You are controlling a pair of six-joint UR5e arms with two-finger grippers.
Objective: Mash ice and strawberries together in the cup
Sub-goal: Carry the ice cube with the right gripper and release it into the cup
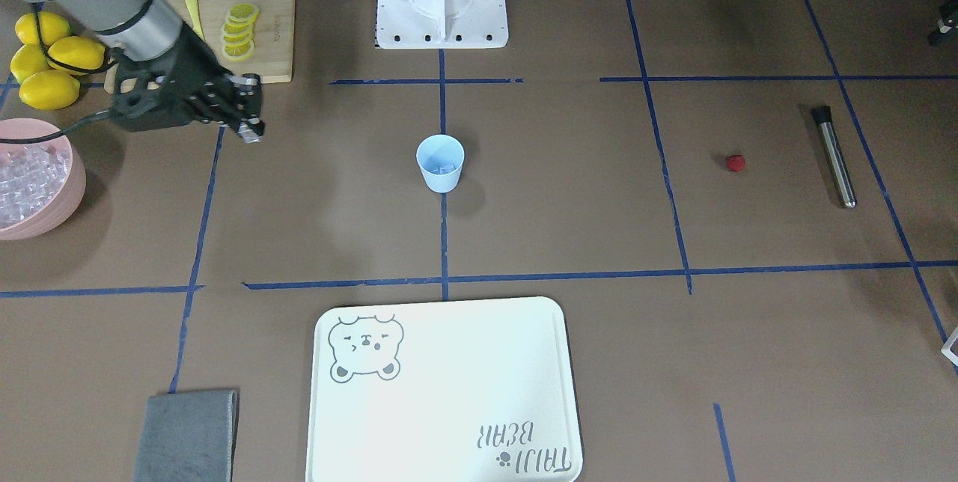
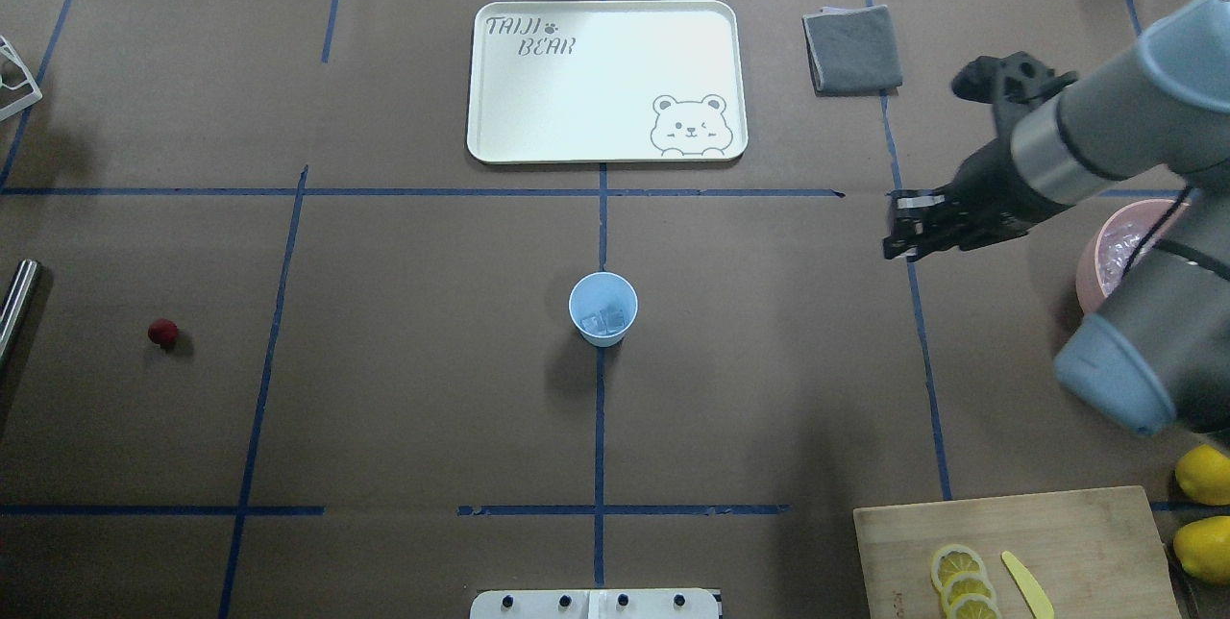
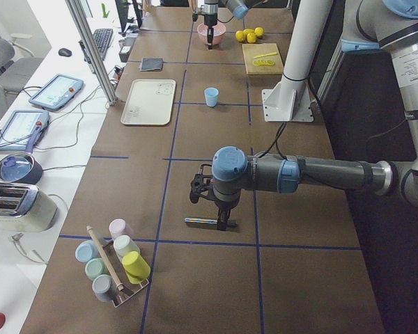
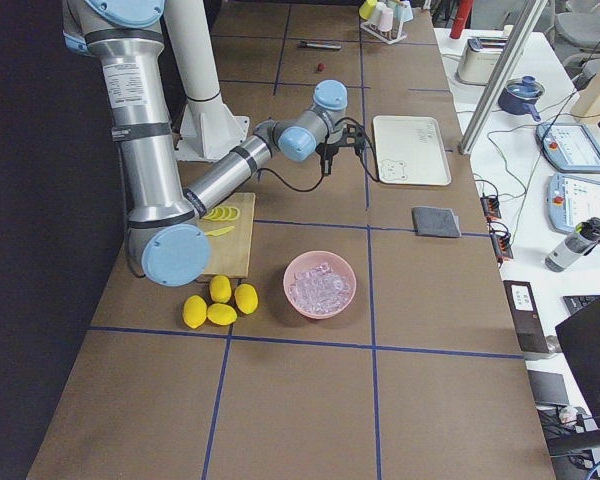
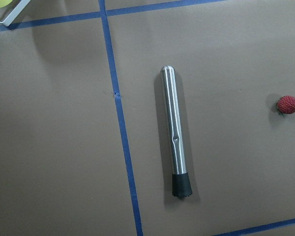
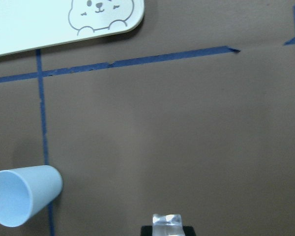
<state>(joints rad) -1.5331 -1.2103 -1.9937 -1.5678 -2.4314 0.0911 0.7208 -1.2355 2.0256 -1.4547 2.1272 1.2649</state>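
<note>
The pale blue cup stands upright at the table's middle with a few ice cubes in it. My right gripper hovers to the cup's right, well apart from it, shut on one clear ice cube. The cup shows at the lower left of the right wrist view. The red strawberry lies on the table far to the cup's other side; it also shows in the left wrist view. My left gripper hangs above that area; I cannot tell whether it is open or shut.
A steel muddler lies beside the strawberry. A pink bowl of ice, whole lemons and a cutting board with lemon slices are near the right arm. A white bear tray and a grey cloth lie at the far side.
</note>
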